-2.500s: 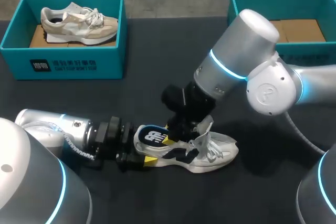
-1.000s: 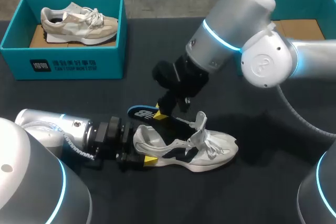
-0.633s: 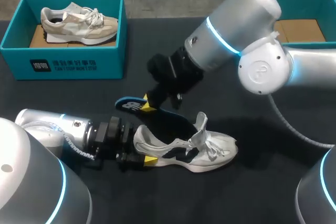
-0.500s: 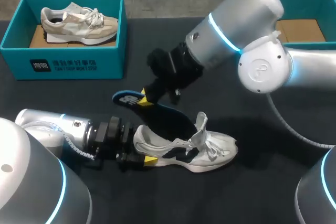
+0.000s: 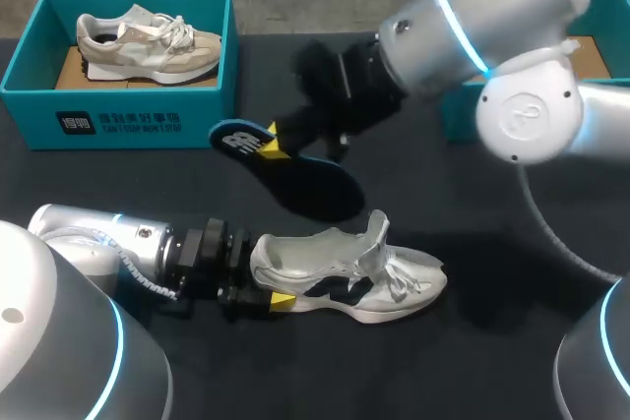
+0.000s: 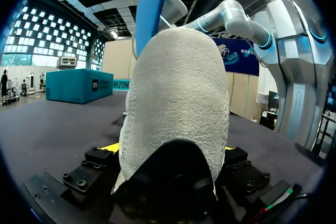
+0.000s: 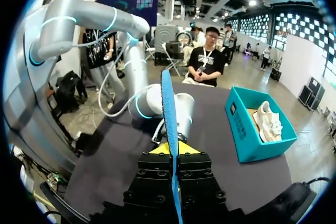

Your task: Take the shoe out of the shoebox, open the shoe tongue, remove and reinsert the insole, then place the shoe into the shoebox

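My right gripper [image 5: 271,148] has lifted the insole [image 5: 295,176] clear of the shoe [image 5: 345,272] and carried it up toward the teal shoebox [image 5: 118,120]. It is pinched on the insole's heel end. Only the right wrist view shows the blue sheet [image 7: 169,114] edge-on between both yellow tips. The shoe stands on the table [image 5: 492,272], tongue raised, with my left gripper [image 5: 274,294] clamped on its heel. The left wrist view shows a tip on each side of it.
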Action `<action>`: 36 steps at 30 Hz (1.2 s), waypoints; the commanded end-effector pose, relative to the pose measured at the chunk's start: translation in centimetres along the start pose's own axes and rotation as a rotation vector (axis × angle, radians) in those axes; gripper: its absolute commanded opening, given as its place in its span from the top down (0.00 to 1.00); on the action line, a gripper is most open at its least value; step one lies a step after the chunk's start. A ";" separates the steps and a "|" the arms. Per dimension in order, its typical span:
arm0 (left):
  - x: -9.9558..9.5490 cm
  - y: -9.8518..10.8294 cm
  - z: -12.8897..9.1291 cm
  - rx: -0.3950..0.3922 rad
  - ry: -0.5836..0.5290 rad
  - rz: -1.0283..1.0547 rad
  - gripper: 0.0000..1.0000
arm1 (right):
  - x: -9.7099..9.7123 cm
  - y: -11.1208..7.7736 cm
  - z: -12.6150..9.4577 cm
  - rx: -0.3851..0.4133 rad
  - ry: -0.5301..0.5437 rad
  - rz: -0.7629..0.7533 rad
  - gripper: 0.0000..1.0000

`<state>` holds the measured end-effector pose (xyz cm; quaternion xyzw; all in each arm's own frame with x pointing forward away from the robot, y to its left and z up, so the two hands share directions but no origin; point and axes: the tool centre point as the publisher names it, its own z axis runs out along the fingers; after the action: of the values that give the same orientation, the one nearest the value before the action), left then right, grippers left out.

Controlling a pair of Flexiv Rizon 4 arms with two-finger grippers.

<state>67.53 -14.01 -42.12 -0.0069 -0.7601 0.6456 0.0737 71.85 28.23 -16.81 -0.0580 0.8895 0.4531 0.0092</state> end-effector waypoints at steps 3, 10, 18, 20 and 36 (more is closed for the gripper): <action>-0.1 0.2 0.1 0.000 0.001 0.000 1.00 | 0.5 -0.8 -0.8 -0.025 -0.005 -0.002 1.00; -0.1 0.2 0.1 0.000 0.001 0.000 1.00 | 0.5 -0.1 -1.0 -0.030 0.006 -0.026 1.00; -0.1 0.2 0.1 0.000 0.001 0.000 1.00 | 1.0 4.2 -6.0 -0.065 0.005 -0.087 1.00; -0.1 0.2 0.1 0.000 0.001 0.000 1.00 | 1.2 4.5 -7.2 -0.109 0.024 -0.074 1.00; -0.1 0.2 0.1 0.000 0.001 0.000 1.00 | 3.6 5.2 -12.0 -0.253 0.023 -0.015 1.00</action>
<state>67.54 -14.01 -42.12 -0.0069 -0.7601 0.6455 0.0737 68.70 22.31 -5.72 -0.0724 0.8279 0.5561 -0.0086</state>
